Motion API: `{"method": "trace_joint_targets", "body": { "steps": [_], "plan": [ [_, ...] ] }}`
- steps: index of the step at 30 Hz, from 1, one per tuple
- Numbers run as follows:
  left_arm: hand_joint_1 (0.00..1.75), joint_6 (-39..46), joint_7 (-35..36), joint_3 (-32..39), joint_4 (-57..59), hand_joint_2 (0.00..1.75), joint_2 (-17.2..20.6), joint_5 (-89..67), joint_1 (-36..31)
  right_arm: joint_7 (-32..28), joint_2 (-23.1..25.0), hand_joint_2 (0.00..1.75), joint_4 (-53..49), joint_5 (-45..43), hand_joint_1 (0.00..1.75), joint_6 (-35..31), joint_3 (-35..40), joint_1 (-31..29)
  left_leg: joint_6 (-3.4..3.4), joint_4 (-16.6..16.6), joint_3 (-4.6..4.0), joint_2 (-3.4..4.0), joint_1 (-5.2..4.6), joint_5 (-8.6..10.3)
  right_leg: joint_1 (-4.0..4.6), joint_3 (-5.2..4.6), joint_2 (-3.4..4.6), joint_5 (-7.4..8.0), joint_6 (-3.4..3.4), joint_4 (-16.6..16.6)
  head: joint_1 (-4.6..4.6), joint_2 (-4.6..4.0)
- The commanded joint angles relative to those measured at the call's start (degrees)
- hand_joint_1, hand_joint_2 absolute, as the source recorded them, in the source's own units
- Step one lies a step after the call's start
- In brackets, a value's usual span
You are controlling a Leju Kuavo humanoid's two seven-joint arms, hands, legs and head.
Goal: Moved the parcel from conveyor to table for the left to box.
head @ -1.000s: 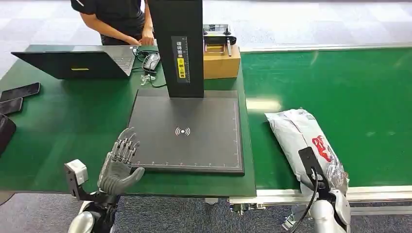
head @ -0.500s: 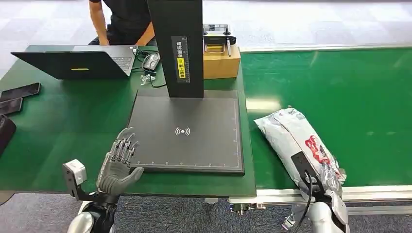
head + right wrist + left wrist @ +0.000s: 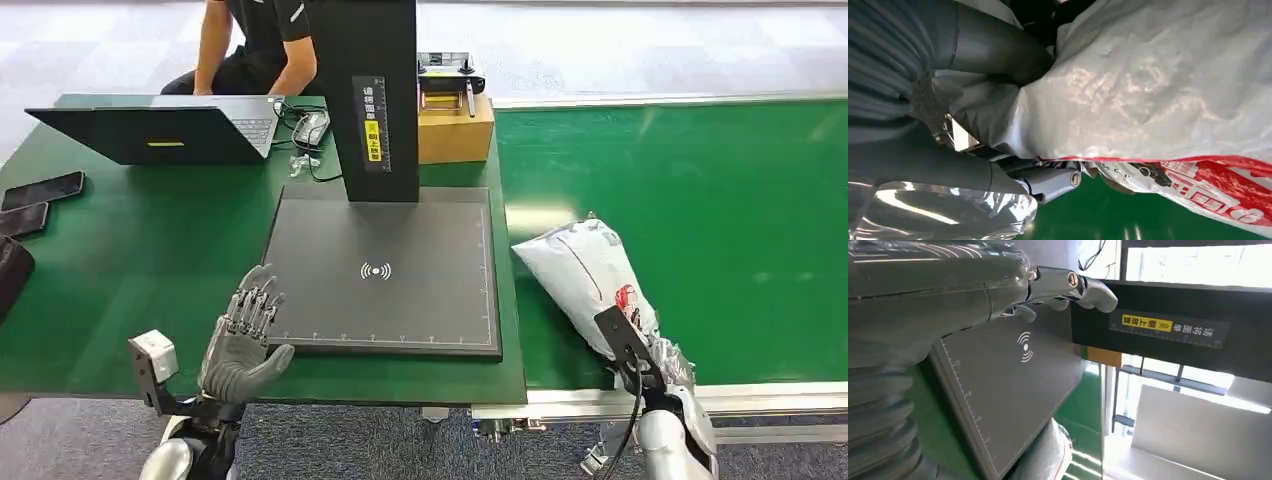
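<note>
Parcel: white crinkled plastic mailer bag with red print [image 3: 585,275], on the green conveyor belt [image 3: 720,210], its far end now closer to the green table's [image 3: 150,260] edge than a second ago, swung leftward and turned so less red print faces up.
Right hand: grey many-fingered hand [image 3: 655,365] at the parcel's near end, mostly hidden under a black wrist bracket in the head view; in the wrist view thumb and darker fingers [image 3: 1048,182] wrapped around the bag's gathered end, plastic bunched between them — holding the parcel, newly grasped.
Left hand: grey hand [image 3: 245,335] over the table's near edge, fingers [image 3: 258,300] spread apart and pointing away, holding nothing; fingertips just beside the near-left corner of the dark square scanning pad [image 3: 390,270]; pose unchanged since the earlier frames.
Beyond the left fingertips: black upright column with a yellow label [image 3: 370,100] rising from the pad's far side.
Person: dark-shirted figure [image 3: 255,45] behind the open black laptop [image 3: 150,130], shifted rightward, arms off the keyboard now.
</note>
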Motion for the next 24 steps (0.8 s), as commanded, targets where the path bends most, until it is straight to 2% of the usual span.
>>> {"method": "trace_joint_targets", "body": {
  "steps": [1, 2, 6, 16, 21, 24],
  "plan": [
    [0.00, -0.29, 0.65, 0.75, -0.44, 1.75, 0.37, 0.03, 0.39, -2.90, 0.83, 1.75, 2.17, -1.59, 1.75, -3.14, 0.99, 0.52, -0.13, -0.10, 0.06, -0.03, 0.04, 0.03, 0.01, 0.07, 0.03, 0.03, 0.10, -0.11, 0.00, 0.00],
    [0.00, -0.28, 0.65, 0.88, -0.76, 1.75, 0.26, 0.04, 0.58, -4.90, 1.42, 1.75, 1.09, -2.49, 1.75, -5.60, 0.50, 0.46, -0.11, -0.06, 0.05, -0.01, 0.05, 0.01, 0.02, 0.06, 0.04, 0.02, 0.08, -0.08, 0.00, 0.00],
    [0.00, -0.32, 0.65, 0.90, -1.02, 1.75, 0.25, 0.04, 0.70, -4.77, 1.42, 1.75, 0.36, -2.38, 1.75, -5.38, 0.76, 0.41, -0.14, -0.08, 0.02, 0.01, 0.02, 0.03, -0.02, 0.01, 0.06, 0.04, 0.11, -0.06, 0.00, 0.00],
    [0.00, -0.26, -0.20, 0.65, -1.15, 1.75, -0.71, -0.57, 0.60, -17.37, 4.67, 1.75, -13.16, -4.69, 1.75, -25.41, -0.23, 3.01, -0.15, -0.04, -0.07, -0.07, -0.02, 0.02, -0.06, -0.08, -0.01, 0.00, 0.12, 0.01, 0.00, 0.00],
    [0.00, -1.30, -0.61, 0.58, -1.01, 1.75, -0.56, 0.46, 0.41, -20.63, 5.46, 1.75, -17.19, -5.19, 1.75, -30.41, 0.95, 3.86, -0.09, -0.01, -0.07, -0.05, -0.01, 0.01, -0.04, -0.07, -0.02, -0.01, 0.07, 0.01, 0.00, 0.00],
    [0.00, -0.90, -1.11, 0.11, -0.53, 1.75, -0.38, 0.25, 0.13, -24.95, 4.77, 1.75, -18.19, -8.98, 1.75, -29.59, 3.31, 4.03, -0.08, -0.02, -0.09, -0.04, -0.02, 0.02, -0.05, -0.09, 0.00, 0.00, 0.07, 0.01, 0.00, 0.00]
  ]
}}
